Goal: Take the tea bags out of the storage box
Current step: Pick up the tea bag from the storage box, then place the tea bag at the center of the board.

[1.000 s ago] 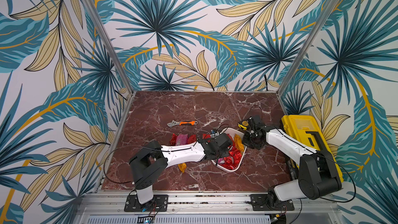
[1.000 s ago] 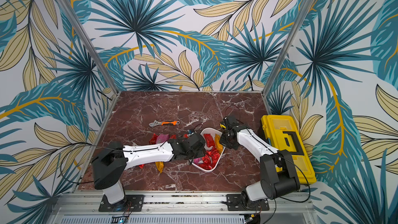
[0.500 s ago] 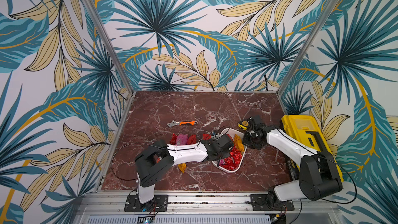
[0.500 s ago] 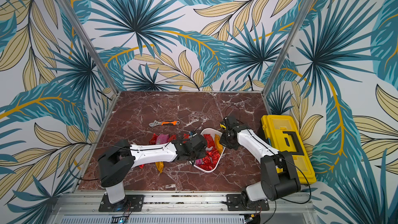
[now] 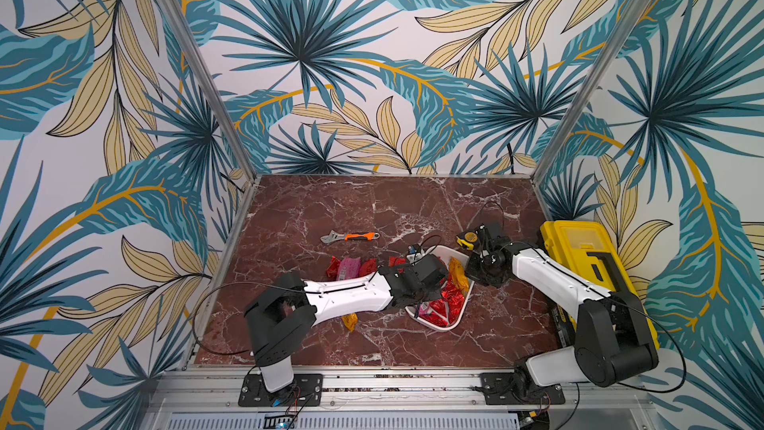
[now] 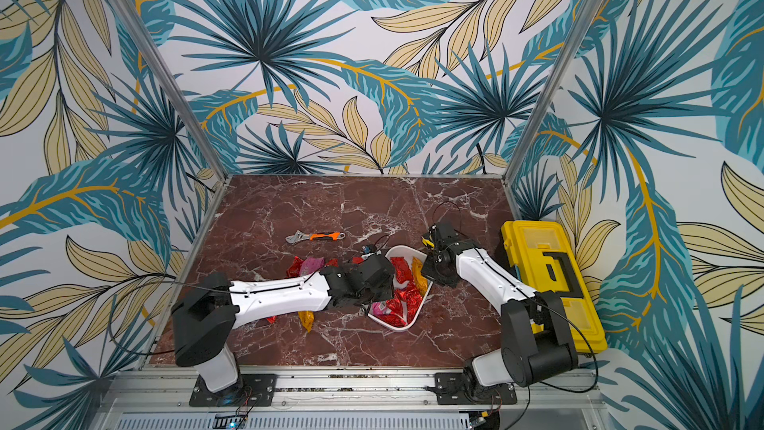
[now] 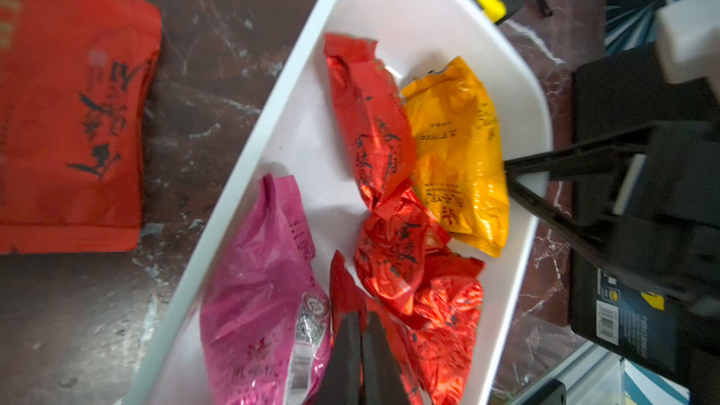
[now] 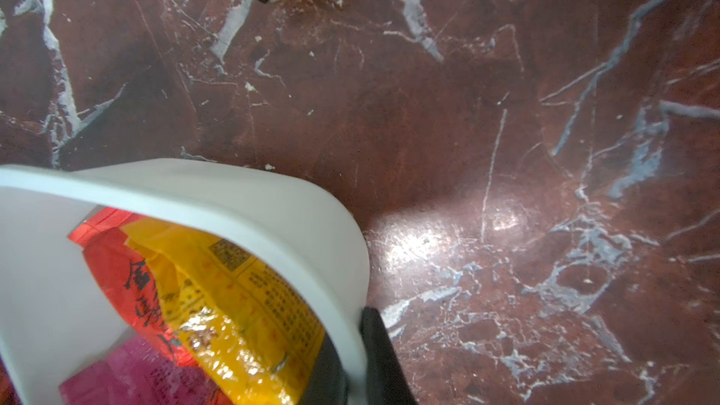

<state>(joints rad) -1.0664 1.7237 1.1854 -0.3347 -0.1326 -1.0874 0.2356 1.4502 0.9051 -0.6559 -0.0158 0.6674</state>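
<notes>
1. Tea bags (image 7: pixel 393 251), nearest first: we note one yellow-orange sachet (image 5: pixel 349 321) loose on the marble table (image 5: pixel 413 345), at the edge of the left arm.
2. The storage box (image 5: pixel 439 327) sits mid-table, skewed. Inside it we see crumpled red bags, a yellow bag (image 7: pixel 459 150) and a pink bag (image 7: pixel 257 290), all touching.
3. The left claw (image 7: pixel 360 325) reaches down into the box. Its fingers are pressed together, pinching the corner of a red sachet (image 7: pixel 343 282) just beside the pink bag.
4. The right claw (image 8: pixel 350 329) pinches the box wall on the right arm's side, with one finger inside, one outside and the white plastic between them.
5. Beyond the left arm, a loose pile (image 5: pixel 334 268) of red and pink bags lies on the table outside the box.
6. A yellow-and-black tape measure (image 5: pixel 465 238) sits just past the box's far end, near the right wrist.
7. Farther back, an orange-handled wrench (image 5: pixel 351 236) lies well apart from the rest.
8. A yellow toolbox (image 5: pixel 578 237) lies along the right edge.
</notes>
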